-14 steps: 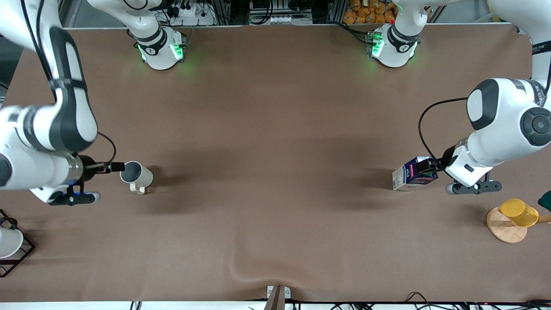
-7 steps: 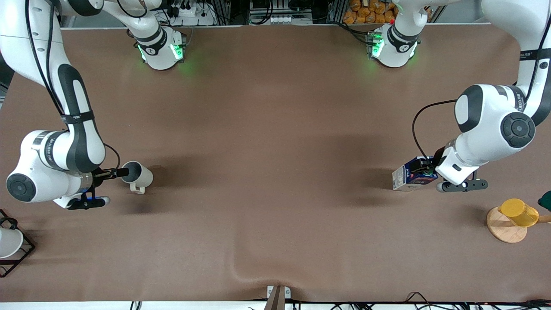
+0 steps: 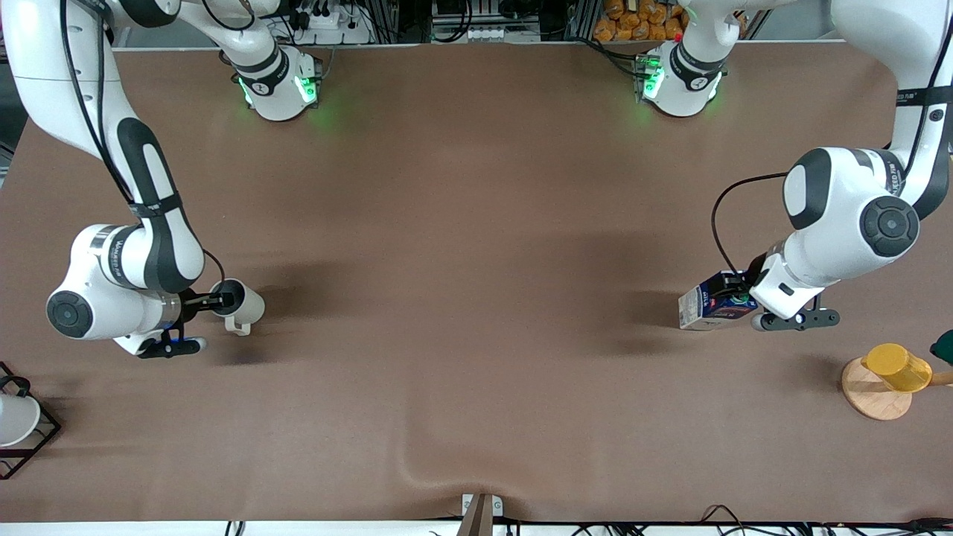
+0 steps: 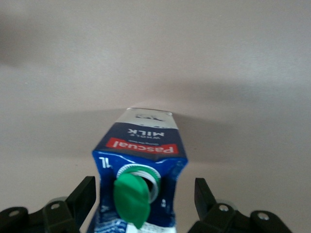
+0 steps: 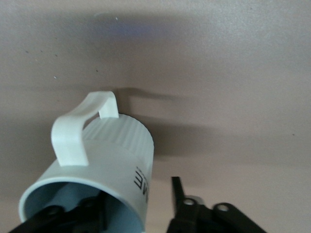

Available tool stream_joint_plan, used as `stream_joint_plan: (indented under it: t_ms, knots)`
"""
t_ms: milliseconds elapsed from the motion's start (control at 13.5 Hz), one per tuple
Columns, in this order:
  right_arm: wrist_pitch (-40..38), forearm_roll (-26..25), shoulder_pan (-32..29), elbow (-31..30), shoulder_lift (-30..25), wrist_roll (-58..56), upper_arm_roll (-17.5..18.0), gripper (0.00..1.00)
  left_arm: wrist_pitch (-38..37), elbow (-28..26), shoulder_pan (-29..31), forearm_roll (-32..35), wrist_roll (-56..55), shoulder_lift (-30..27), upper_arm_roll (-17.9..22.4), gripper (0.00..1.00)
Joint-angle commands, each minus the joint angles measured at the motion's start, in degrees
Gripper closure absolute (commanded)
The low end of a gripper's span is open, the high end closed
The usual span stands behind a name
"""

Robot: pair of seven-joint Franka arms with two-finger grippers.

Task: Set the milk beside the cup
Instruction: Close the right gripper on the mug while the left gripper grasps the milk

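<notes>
Blue green-capped milk (image 4: 138, 160), upright

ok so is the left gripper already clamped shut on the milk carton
No, in the left wrist view the left gripper is open, its fingers standing clear of the milk on either side.

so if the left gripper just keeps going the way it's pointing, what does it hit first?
The milk. The left gripper is open with a finger on each side of the carton's capped top, apparently clear of its sides. Pushing on would likely bring the carton top against the palm; depth there is unclear.
</notes>
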Motion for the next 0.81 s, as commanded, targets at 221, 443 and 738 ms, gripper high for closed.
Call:
stream_joint_plan:
  t_ms: [221,443,738]
  knots:
    - [1.4,4.7,-0.5,-1.3,-1.6,-0.9,0.2,1.00,1.0,-0.2,0.0,4.0,-0.6,0.2,-0.4,0.27]
    - [0.7,5.7,2.9,0.1,-2.7,0.1,0.2,1.00,1.0,-0.2,0.1,4.0,-0.7,0.4,-0.4,0.32]
    - [0.0,5.9,7.5,2.2,-3.0,5.2,0.3,1.00,0.7,0.0,0.1,3.7,-0.7,0.7,-0.4,0.35]
